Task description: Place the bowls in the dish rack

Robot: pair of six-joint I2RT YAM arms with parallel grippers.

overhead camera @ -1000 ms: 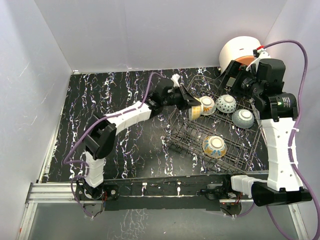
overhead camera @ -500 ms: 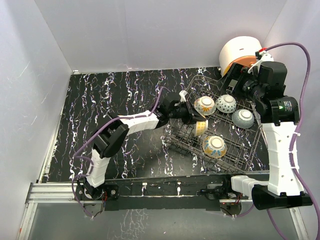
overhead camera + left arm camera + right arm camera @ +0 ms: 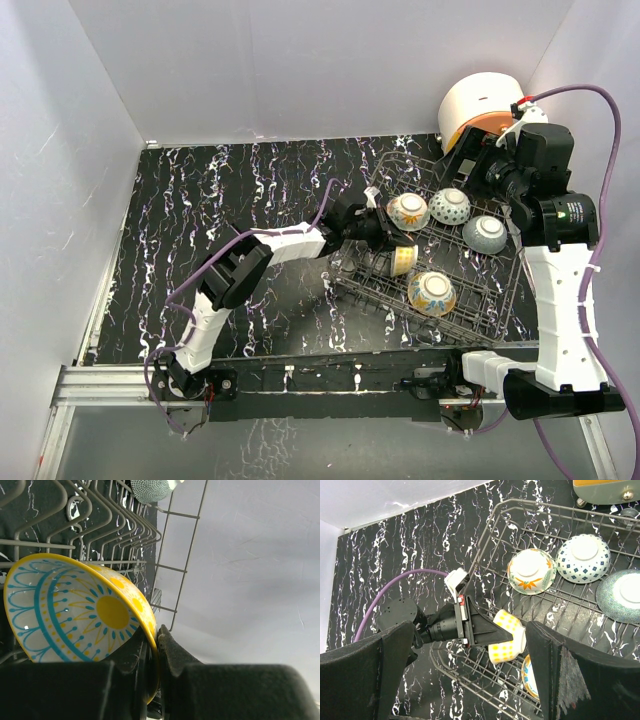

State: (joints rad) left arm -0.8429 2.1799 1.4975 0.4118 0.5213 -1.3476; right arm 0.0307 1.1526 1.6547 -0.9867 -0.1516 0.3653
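Note:
My left gripper [image 3: 388,243] is shut on the rim of a bowl [image 3: 402,261] with yellow dots outside. It holds the bowl tilted on its side low among the tines of the dish rack [image 3: 360,287]. The left wrist view shows the yellow rim [image 3: 150,630] pinched between both pads, with a yellow and blue sun pattern inside. Three bowls lie upside down at the rack's far side: orange floral [image 3: 531,571], blue diamond [image 3: 583,558], grey-green [image 3: 620,596]. A further bowl [image 3: 431,293] leans at the near side. My right gripper [image 3: 470,160] hovers open above the rack, empty.
A round white-and-orange appliance [image 3: 480,105] stands behind the rack's far right corner. White walls close in the back and both sides. The left arm's purple cable [image 3: 395,585] loops over the black marbled table [image 3: 200,220] to the left of the rack.
The left gripper has carried the yellow-dotted bowl from above the rack's left edge down and nearer, in among the tines. The right arm shifted slightly early on, then held still.

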